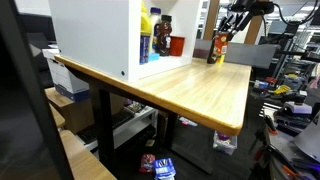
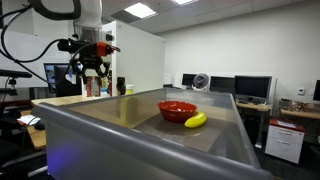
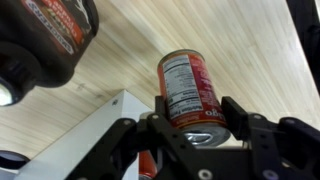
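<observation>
Gripper (image 3: 195, 118), flanking red-labelled can (image 3: 186, 85) (white nutrition panel), silver rim

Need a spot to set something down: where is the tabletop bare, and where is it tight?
Bare: the broad stretch of wooden table between the white cabinet and the rounded near edge. Crowded: the far end, where the hand straddles the can, dark bottle and cabinet corner close by.

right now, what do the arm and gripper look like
The arm is white with rounded glossy links. The gripper is black, with chunky angular fingers in the wrist view. Black cables loop beside the arm in an exterior view; no markings are legible.
</observation>
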`<action>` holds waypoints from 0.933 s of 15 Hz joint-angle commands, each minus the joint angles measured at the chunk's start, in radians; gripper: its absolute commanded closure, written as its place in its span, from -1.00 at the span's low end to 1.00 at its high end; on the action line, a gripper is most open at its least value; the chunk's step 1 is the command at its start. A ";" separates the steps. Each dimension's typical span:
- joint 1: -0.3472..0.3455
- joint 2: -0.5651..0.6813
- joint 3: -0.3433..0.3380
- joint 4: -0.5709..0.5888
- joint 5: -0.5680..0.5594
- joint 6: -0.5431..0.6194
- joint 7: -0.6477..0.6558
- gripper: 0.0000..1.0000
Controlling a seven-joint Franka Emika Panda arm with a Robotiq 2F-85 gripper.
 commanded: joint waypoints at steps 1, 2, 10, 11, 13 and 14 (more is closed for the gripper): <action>-0.062 0.022 0.080 -0.011 0.043 0.078 0.162 0.33; -0.069 0.022 0.093 -0.016 0.047 0.090 0.205 0.33; -0.100 -0.039 0.223 -0.110 0.004 0.218 0.657 0.33; -0.103 -0.047 0.233 -0.122 -0.003 0.227 0.717 0.33; -0.120 -0.058 0.252 -0.137 -0.011 0.231 0.813 0.33; -0.129 -0.064 0.259 -0.145 -0.013 0.233 0.858 0.33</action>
